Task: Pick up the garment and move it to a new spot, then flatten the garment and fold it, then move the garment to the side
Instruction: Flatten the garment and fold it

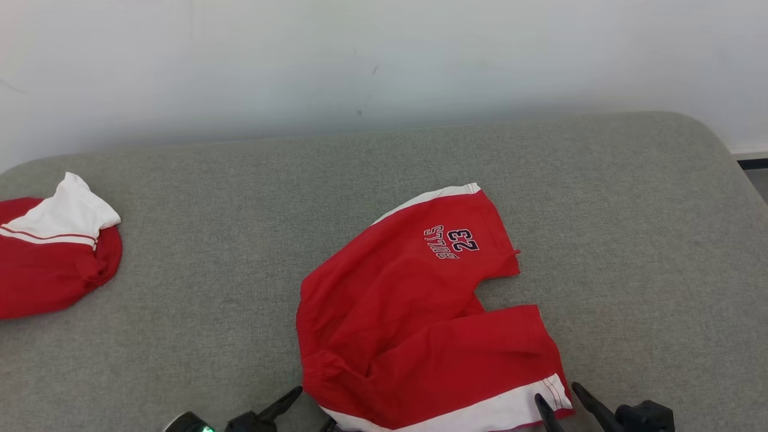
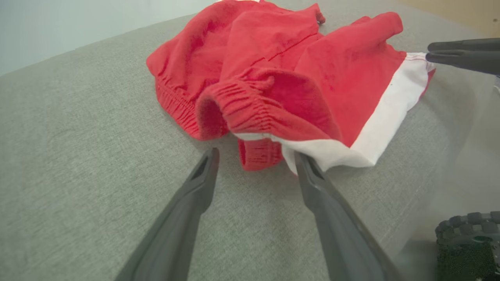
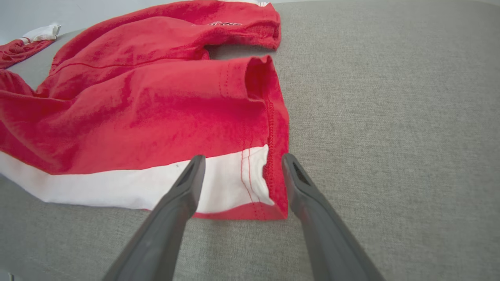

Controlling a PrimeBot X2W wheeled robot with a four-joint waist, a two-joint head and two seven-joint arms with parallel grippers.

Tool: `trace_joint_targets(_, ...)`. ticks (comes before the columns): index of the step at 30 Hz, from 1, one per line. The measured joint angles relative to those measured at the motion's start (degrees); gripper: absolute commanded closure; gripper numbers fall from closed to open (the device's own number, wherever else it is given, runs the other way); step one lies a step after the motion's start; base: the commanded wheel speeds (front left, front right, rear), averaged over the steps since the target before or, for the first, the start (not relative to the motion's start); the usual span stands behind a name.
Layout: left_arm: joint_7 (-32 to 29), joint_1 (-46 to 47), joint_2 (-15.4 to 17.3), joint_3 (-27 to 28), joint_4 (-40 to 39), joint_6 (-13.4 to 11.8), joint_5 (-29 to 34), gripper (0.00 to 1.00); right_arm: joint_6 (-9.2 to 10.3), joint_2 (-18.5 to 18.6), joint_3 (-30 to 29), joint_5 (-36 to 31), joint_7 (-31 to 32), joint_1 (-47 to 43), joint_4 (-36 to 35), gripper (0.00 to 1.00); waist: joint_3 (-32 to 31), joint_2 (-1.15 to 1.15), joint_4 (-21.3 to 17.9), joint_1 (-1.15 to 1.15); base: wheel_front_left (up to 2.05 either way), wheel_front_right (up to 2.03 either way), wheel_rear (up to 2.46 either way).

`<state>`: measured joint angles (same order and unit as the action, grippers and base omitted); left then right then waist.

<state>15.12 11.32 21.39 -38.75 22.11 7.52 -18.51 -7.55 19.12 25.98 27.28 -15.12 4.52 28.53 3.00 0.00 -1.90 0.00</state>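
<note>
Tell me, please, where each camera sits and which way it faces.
Head view: from the head, down onto red shorts on a grey cushion; left tool and right tool at bottom.
Left wrist view: along the open left tool, facing the waistband.
Right wrist view: along the open right tool, facing the white hem.
Both wrist views share the shorts.

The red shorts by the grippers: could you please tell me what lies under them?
The grey cushion shows all around the red shorts, so they rest on it. Their crumpled layers cover the patch beneath; anything else there is hidden.
</note>
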Motion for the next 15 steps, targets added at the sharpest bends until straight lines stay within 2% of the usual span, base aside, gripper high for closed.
trace_joint_targets(7, 0.0, 3.3, 1.6, -5.1, 0.2, 0.0, -2.1, 0.00, 0.00, 0.1, 4.4, 3.4, 0.0, 3.6, 4.8, 0.00, 0.7, 0.00, -0.2, 0.00, 0.00, 0.00, 0.00)
trace_joint_targets(14, 0.0, 5.3, 1.8, -6.9, 0.1, 0.0, -3.3, 0.00, 0.00, 0.3, 7.4, 6.0, 0.0, 6.3, 7.4, 0.00, 1.3, 0.00, 0.3, 0.00, 0.00, 0.00, 0.00)
trace_joint_targets(15, 0.0, 5.4, 1.8, -6.9, -0.2, 0.0, -3.3, 0.00, 0.00, 0.3, 7.8, 6.3, 0.0, 6.5, 7.6, 0.44, 1.4, 0.00, 0.4, 0.00, 0.00, 0.00, 0.00)
